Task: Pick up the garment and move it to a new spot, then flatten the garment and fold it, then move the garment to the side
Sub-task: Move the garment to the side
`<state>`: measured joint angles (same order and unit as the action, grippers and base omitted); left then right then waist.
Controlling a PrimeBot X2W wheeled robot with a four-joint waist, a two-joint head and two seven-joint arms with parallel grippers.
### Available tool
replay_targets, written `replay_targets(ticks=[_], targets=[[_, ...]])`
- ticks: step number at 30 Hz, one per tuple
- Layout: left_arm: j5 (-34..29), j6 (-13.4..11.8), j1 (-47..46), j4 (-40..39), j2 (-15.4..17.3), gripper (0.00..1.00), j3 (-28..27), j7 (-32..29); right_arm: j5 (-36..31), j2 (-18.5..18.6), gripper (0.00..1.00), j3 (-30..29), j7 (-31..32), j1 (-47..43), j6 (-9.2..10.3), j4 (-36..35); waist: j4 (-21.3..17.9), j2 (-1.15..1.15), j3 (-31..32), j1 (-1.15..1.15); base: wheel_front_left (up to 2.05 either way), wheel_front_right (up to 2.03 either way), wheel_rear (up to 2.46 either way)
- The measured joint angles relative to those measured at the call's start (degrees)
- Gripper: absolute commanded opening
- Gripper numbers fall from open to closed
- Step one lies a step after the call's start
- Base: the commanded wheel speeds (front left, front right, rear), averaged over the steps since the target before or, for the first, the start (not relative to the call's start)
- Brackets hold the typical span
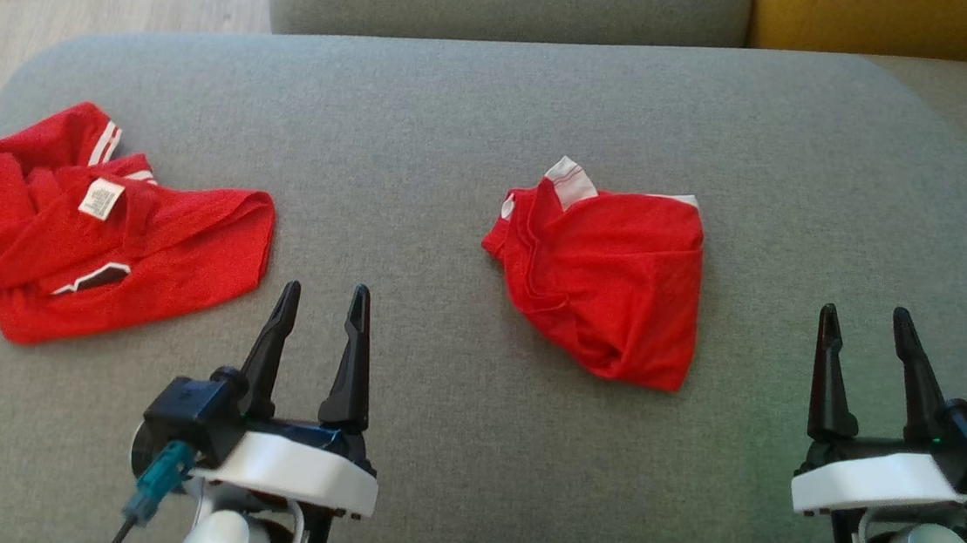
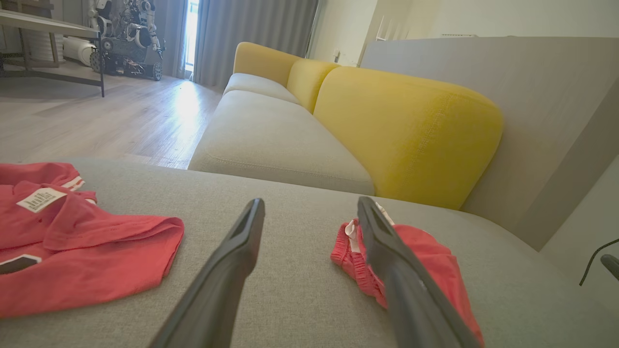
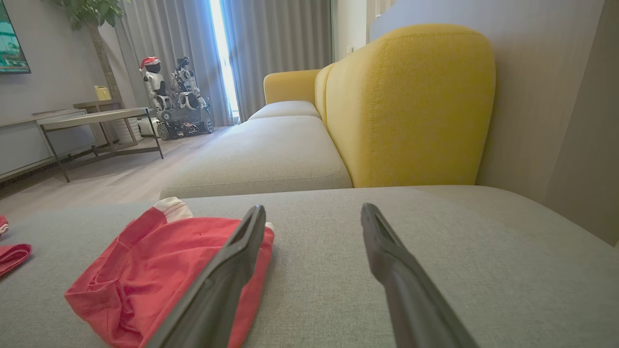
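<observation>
**Left pincer (image 1: 326, 288) and right pincer (image 1: 865, 311) hung wide open, empty**
Red shorts (image 1: 614, 283) lay crumpled at the middle of the sofa seat (image 1: 461, 130); soft, light, limp cloth, probably best pinched at the waistband.

A grey sofa (image 1: 551, 94) with yellow back cushions (image 2: 406, 130) stood on pale wood flooring (image 2: 96, 116); daylight came between grey curtains (image 3: 271, 48), near perhaps a low table (image 3: 96, 117).

Two red garments (image 1: 606, 273) with white trim on grey cushion (image 1: 480, 114).
</observation>
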<state>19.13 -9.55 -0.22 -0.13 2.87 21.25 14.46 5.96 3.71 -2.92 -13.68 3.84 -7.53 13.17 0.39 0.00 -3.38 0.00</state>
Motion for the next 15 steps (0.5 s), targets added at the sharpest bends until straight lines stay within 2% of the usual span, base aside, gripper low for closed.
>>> replay_targets(ticks=[4,11,13,15], targets=[[-0.3,0.1,-0.1,-0.1,0.0,1.00,0.1,0.0,0.2,-0.2,1.00,0.3,0.1,0.3,0.00,0.5,0.5,0.00,-1.2,0.00,0.00,0.00,0.00],[-0.4,0.5,-1.9,-0.1,0.0,1.00,0.6,0.0,3.4,-0.2,1.00,2.0,4.2,4.0,0.00,5.0,1.9,0.00,-4.1,0.00,0.00,0.00,0.00],[-0.4,0.5,-3.5,0.0,0.0,1.00,1.3,0.0,7.5,0.0,1.00,3.1,6.6,9.1,0.00,9.0,3.5,0.00,-6.1,0.00,0.00,0.00,0.00],[-0.4,0.5,-3.9,0.0,0.0,1.00,1.7,0.0,8.5,0.2,1.00,3.1,7.0,10.2,0.00,10.2,4.0,0.00,-6.6,0.00,0.00,0.00,0.00]])
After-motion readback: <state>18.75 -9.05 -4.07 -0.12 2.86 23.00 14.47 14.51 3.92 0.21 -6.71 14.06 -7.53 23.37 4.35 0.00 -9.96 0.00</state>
